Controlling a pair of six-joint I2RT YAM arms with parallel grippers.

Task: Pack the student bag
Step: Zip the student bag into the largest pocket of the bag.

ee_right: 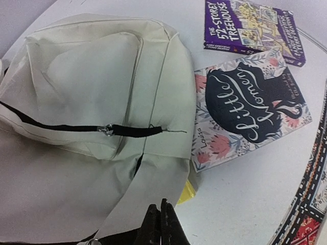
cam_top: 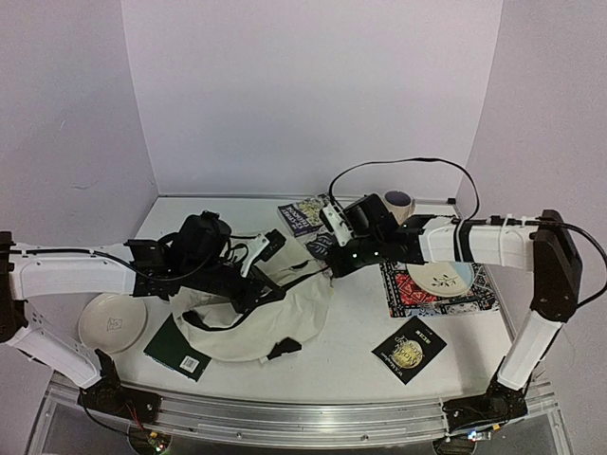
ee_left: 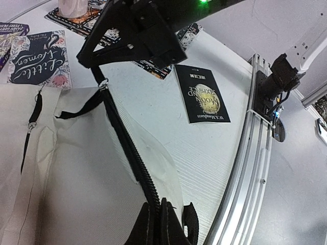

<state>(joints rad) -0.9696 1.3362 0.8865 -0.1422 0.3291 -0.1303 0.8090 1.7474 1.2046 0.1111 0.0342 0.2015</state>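
Note:
The student bag (cam_top: 254,322) lies flat in the middle of the table, cream fabric with black zipper lines. In the left wrist view my left gripper (ee_left: 160,220) is shut on the black zipper edge of the bag (ee_left: 76,184), beside a black strap loop (ee_left: 190,224). My right gripper (ee_right: 162,220) is shut on the black end of the bag's zipper at the bag's right end. In the top view both grippers meet over the bag, the left gripper (cam_top: 254,284) and the right gripper (cam_top: 327,263). A small yellow thing (ee_right: 187,191) peeks from under the bag.
The Little Women book (ee_right: 250,107) lies against the bag, a purple Treehouse book (ee_right: 250,25) beyond it. A black book (cam_top: 410,348) lies front right and a green book (cam_top: 180,349) front left beside a white plate (cam_top: 112,320). A patterned mat (cam_top: 474,301) holds a plate, and a cup (cam_top: 398,202) stands behind.

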